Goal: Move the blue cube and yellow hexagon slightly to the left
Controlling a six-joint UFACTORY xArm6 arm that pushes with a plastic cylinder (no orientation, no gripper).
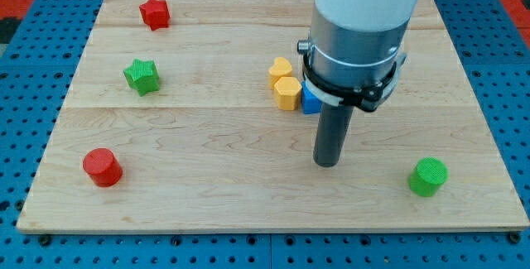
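The yellow hexagon point(287, 93) lies near the board's middle, touching the blue cube point(310, 99) on its right. The cube is mostly hidden behind the arm. A second yellow block, heart-shaped point(280, 70), sits just above the hexagon and touches it. My tip point(327, 163) rests on the board below and slightly right of the blue cube, a short gap apart from it.
A red star point(154, 12) is at the top left, a green star point(142, 76) at the left, a red cylinder point(103, 167) at the bottom left and a green cylinder point(428, 176) at the bottom right. The wooden board point(207, 194) lies on a blue pegboard.
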